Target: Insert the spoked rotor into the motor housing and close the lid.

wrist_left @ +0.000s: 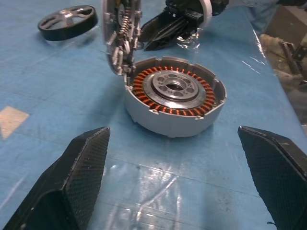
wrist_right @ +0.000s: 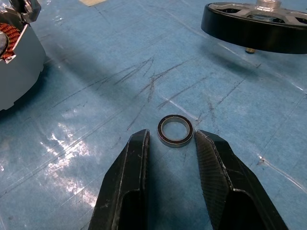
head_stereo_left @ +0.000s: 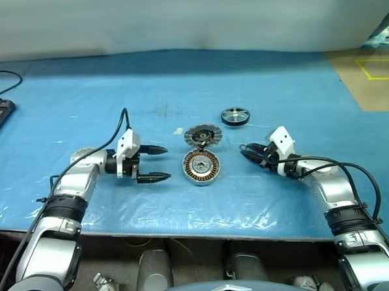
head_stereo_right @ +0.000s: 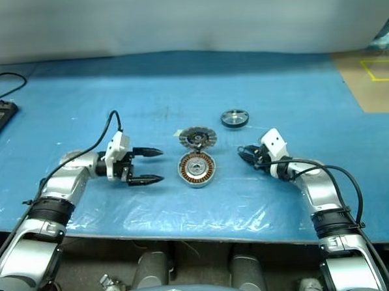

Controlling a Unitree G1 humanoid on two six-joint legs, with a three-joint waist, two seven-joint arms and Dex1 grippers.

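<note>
From the head camera, the motor housing (head_stereo_left: 201, 166) lies on the blue table (head_stereo_left: 81, 99) with its copper windings up, and the lid (head_stereo_left: 202, 136) stands tilted open at the housing's far edge. The spoked rotor (head_stereo_left: 235, 116) rests flat beyond the housing, toward the robot's right and well apart from it. The left gripper (head_stereo_left: 157, 163) hovers just left of the housing, fingers spread wide, pointing at it nearly level. The right gripper (head_stereo_left: 245, 150) reaches in low from the housing's right. In the left wrist view, the housing sits between the parted fingers, untouched. In the right wrist view, the fingers are closed on a small ring (wrist_right: 175, 130) between their tips; the rotor lies beyond. The rotor looks rigid, fairly light and smooth-rimmed; pinching across its black rim seems safest.
</note>
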